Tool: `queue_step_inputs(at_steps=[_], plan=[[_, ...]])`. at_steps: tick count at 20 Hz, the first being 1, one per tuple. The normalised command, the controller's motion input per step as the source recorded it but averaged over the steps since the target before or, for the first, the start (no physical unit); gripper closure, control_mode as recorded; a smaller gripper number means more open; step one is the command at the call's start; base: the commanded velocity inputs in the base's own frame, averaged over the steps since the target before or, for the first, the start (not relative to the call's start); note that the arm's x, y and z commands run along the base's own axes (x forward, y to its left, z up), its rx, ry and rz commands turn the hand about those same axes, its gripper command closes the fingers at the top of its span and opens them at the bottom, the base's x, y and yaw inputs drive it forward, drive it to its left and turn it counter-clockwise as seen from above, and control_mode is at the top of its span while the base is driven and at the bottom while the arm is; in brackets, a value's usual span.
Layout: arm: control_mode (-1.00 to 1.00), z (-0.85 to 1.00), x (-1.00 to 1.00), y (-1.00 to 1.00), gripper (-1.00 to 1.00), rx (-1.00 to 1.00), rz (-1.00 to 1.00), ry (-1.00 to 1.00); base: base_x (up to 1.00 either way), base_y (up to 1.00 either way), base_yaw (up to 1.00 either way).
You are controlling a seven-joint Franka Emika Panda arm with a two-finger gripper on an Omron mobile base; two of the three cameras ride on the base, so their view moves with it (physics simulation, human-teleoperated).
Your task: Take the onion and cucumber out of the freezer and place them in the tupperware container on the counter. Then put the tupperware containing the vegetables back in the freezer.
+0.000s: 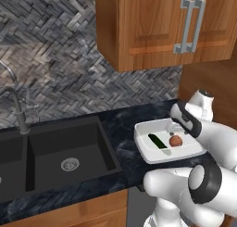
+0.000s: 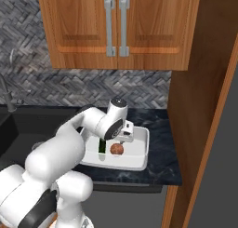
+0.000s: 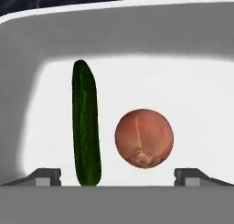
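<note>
Inside the tupperware container (image 3: 27, 45), a shallow white tray with rounded corners and a raised rim, lay two items side by side and apart. The cucumber (image 3: 86, 127) was a slender dark green cylinder with rounded ends and a faintly mottled skin. The onion (image 3: 144, 138) was a smooth reddish-orange ball. The container sat on the counter (image 1: 120, 124), a dark marbled slab, beside a black sink basin (image 1: 65, 152). The gripper (image 3: 117, 176) hung just above the tray with its tips spread wide, pinching nothing.
</note>
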Motion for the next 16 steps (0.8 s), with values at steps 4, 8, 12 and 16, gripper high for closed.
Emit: queue_step_inputs(at_steps=[4,8,12,16], plan=[[-1.0,0.78,-0.52,-0.43,-1.0,0.0,0.0,-0.16,0.0,0.0,0.0],[-1.0,0.44,-0.17,-0.48,-1.0,0.0,0.0,-0.06,0.0,0.0,0.0],[-1.0,0.02,0.02,-0.48,-1.0,-0.03,0.0,0.0,0.0,0.0,0.0],[-1.0,0.0,0.07,-0.59,-1.0,-0.02,0.0,0.0,0.0,0.0,0.0]])
